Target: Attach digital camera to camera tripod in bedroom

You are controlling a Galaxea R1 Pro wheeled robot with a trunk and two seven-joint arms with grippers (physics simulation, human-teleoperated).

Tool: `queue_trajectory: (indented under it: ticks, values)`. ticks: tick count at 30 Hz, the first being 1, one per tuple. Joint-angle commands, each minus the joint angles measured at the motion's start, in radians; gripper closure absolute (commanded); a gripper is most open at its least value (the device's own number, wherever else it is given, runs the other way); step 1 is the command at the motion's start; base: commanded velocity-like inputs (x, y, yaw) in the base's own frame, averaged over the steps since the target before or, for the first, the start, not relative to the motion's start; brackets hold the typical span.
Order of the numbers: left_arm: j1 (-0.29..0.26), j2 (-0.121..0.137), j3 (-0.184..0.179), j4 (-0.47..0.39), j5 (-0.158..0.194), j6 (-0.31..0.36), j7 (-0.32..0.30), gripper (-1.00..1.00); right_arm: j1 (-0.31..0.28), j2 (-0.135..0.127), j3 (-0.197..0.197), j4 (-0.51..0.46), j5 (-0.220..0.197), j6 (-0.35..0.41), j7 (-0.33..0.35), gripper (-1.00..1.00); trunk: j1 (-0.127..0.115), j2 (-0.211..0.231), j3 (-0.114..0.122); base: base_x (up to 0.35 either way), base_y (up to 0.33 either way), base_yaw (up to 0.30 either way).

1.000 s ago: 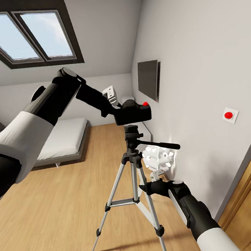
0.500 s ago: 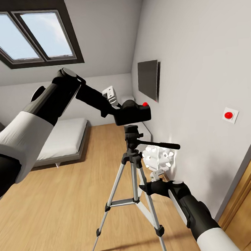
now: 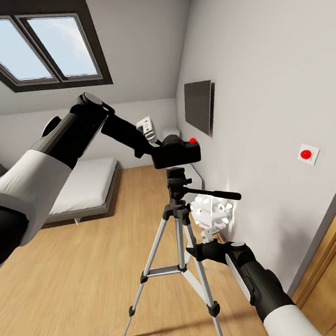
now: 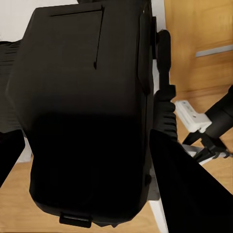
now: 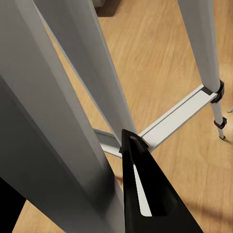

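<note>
The digital camera sits pinched in the left gripper, held just above the black head of the camera tripod, which stands on the light wood floor of the bedroom, near the white wall. From the left wrist view the camera's black body bulks between the dark fingers, gripped across its flanks. It looks a stiff, blocky little thing, light enough for one arm, smooth-sided and so liable to twist in the pinch; holding it by the body keeps the underside free for the mount, which seems sensible.

The tripod I'd judge top-light and easily tipped: thin silver-grey legs, a slim pan handle sticking out. The right gripper is down by the legs, one dark finger showing against a leg; whether it is spread or pressed together I cannot tell. A steadying hold low on a leg would suit.

No containers here to speak of.
</note>
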Motion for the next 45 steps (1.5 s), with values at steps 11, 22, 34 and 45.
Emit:
queue_trajectory:
  ticks: [11,22,34,45]
  values:
    - [0.001,0.002,-0.001,0.047,-0.006,0.001,0.001,1.00,-0.001,0.000,-0.001,0.008,0.008,0.005,0.007,1.00,0.000,-0.002,-0.002,0.000,0.000,0.000]
    - [0.001,-0.002,-0.002,0.058,-0.004,0.000,0.001,1.00,-0.001,0.000,-0.001,0.013,0.009,0.005,0.008,1.00,0.000,-0.002,-0.002,0.000,0.000,0.000]
    - [0.020,-0.004,-0.003,0.060,-0.007,-0.005,0.035,1.00,-0.001,0.000,-0.001,0.014,0.009,0.005,0.010,1.00,0.000,-0.002,-0.002,0.000,0.000,0.000]
    - [0.023,-0.005,-0.003,0.060,-0.009,-0.006,0.039,1.00,-0.001,0.000,-0.001,0.014,0.009,0.005,0.008,1.00,0.000,-0.002,-0.002,0.000,0.000,0.000]
